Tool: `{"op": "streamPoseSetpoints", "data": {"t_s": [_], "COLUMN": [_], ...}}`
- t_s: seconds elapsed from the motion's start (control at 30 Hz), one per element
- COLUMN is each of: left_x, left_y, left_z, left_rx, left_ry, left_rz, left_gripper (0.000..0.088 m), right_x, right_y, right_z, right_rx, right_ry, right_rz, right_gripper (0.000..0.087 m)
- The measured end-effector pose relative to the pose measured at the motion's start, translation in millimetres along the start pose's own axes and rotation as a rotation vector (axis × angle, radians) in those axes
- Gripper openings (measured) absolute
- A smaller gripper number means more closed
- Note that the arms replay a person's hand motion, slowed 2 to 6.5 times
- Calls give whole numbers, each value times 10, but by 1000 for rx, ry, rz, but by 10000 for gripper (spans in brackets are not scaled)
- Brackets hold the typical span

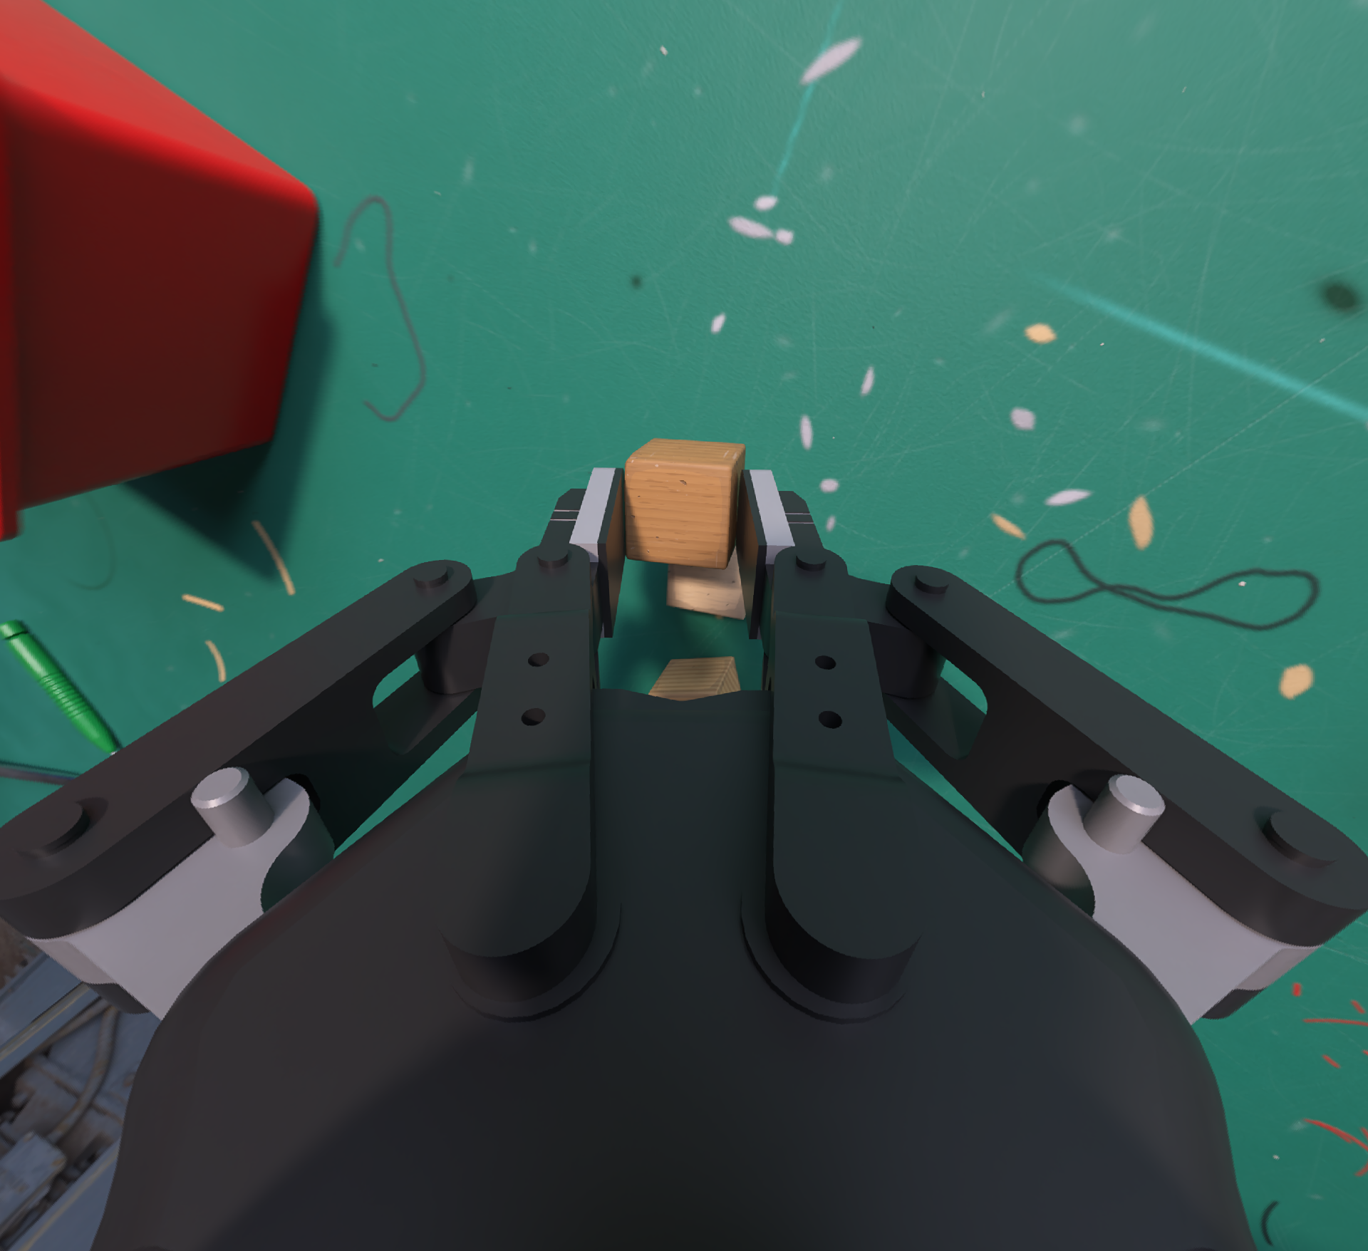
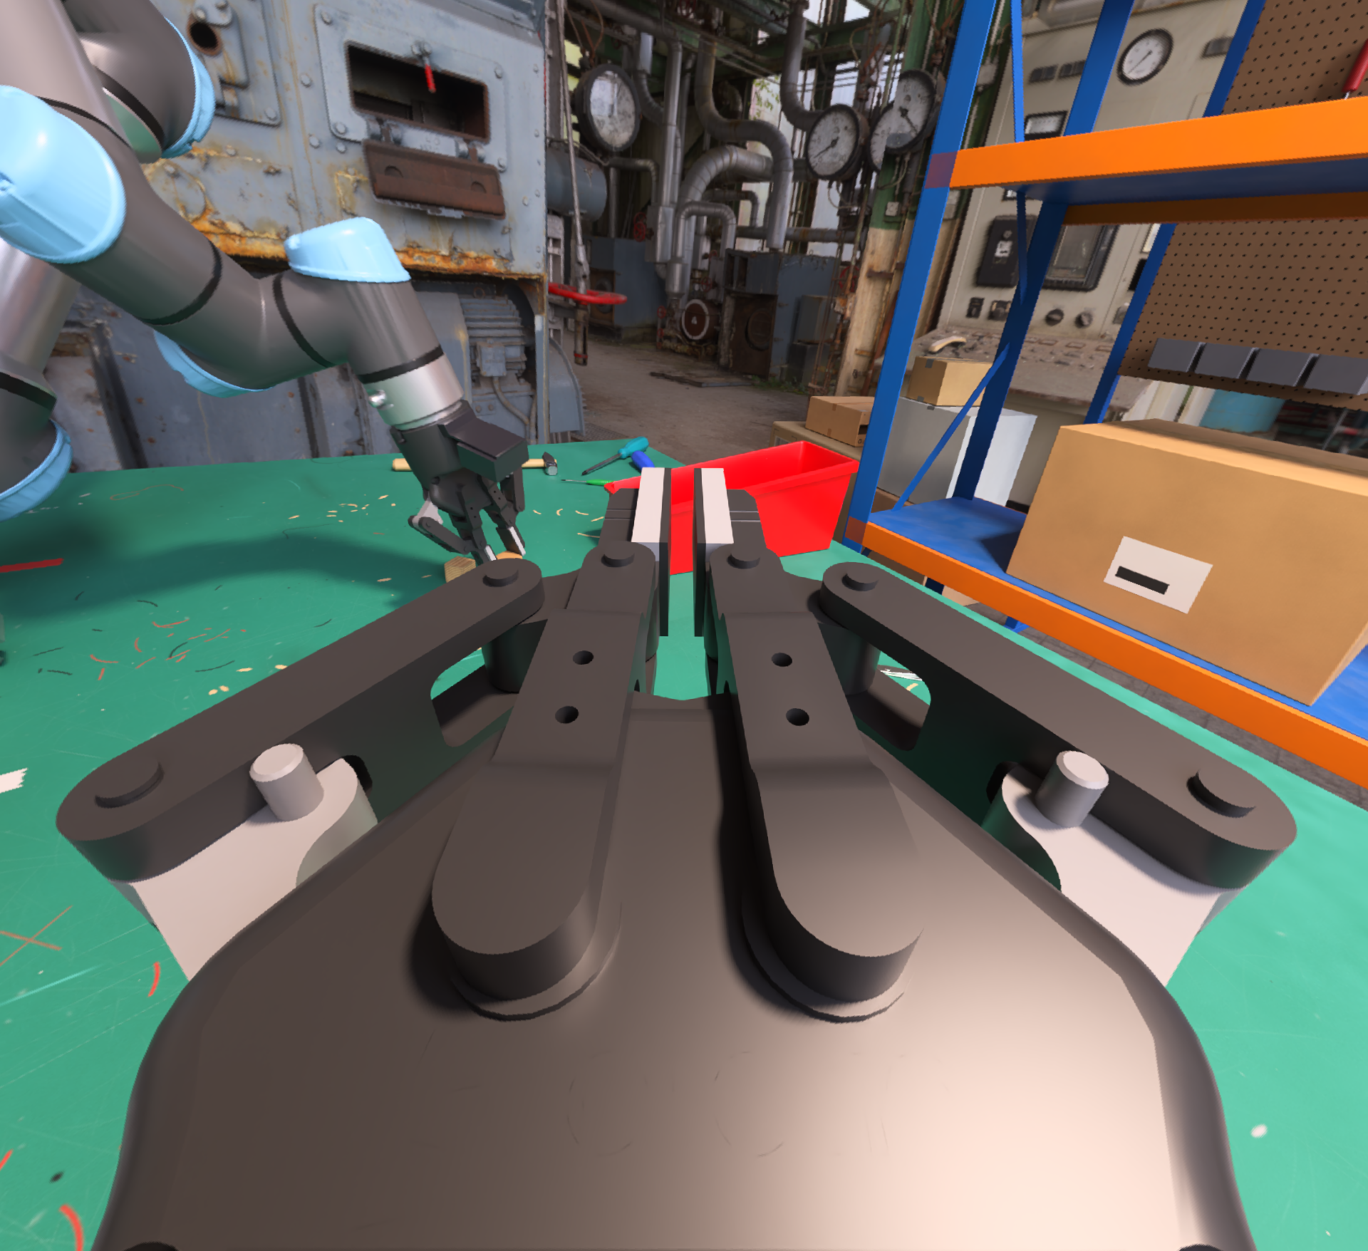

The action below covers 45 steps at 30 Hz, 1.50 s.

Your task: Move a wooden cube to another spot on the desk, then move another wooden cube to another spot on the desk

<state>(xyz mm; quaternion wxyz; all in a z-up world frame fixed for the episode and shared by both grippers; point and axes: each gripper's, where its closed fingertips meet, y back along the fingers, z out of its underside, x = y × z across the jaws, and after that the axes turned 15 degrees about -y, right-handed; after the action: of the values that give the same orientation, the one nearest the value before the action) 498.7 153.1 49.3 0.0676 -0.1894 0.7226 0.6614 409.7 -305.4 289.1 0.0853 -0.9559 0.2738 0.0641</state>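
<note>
My left gripper [image 1: 679, 512] is shut on a brown wooden cube [image 1: 682, 501], held between the pads low over the green desk mat [image 1: 962, 179]. A paler wooden cube [image 1: 707, 595] lies just behind it, between my fingers. A third wooden cube [image 1: 696, 679] shows partly under the gripper body. In the right wrist view, the left gripper [image 2: 497, 551] is far off at the mat with a cube [image 2: 459, 568] beside it. My right gripper [image 2: 681, 512] is shut and empty, well above the mat.
A red bin [image 1: 133, 298] stands to the left of my left gripper; it also shows in the right wrist view [image 2: 777, 497]. A green tool [image 1: 55, 682] lies at the left edge. A blue and orange shelf rack [image 2: 1110, 586] with a cardboard box [image 2: 1199, 549] borders the desk's right side.
</note>
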Motion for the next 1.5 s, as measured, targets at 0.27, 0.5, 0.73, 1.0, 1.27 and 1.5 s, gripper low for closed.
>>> {"op": "streamPoseSetpoints", "data": {"t_s": [0.27, 0.5, 0.73, 1.0, 1.27, 1.5], "left_x": [-191, -225, 52, 599, 1206, 1436], "left_y": [564, 1151, 1546, 1621, 1280, 829], "left_z": [-149, -464, -1126, -2093, -2851, -3206], "left_rx": [116, 265, 487, 743, 818, 696], "left_ry": [21, -16, -146, -323, -378, -414], "left_rz": [-188, -361, -388, -285, -14, 111], "left_gripper": [274, 273, 273, 273, 273, 273], "right_x": [-7, 3, 15, 24, 10, 25], "right_y": [53, 111, 172, 240, 303, 353], "right_z": [-48, -93, -141, -164, -159, -159], "right_rx": [14, 28, 43, 33, 1, -12], "right_ry": [4, 9, 6, -4, -5, 14], "right_rz": [4, 15, 22, 35, 47, 69], "right_gripper": [53, 54, 54, 55, 59, 61]}}
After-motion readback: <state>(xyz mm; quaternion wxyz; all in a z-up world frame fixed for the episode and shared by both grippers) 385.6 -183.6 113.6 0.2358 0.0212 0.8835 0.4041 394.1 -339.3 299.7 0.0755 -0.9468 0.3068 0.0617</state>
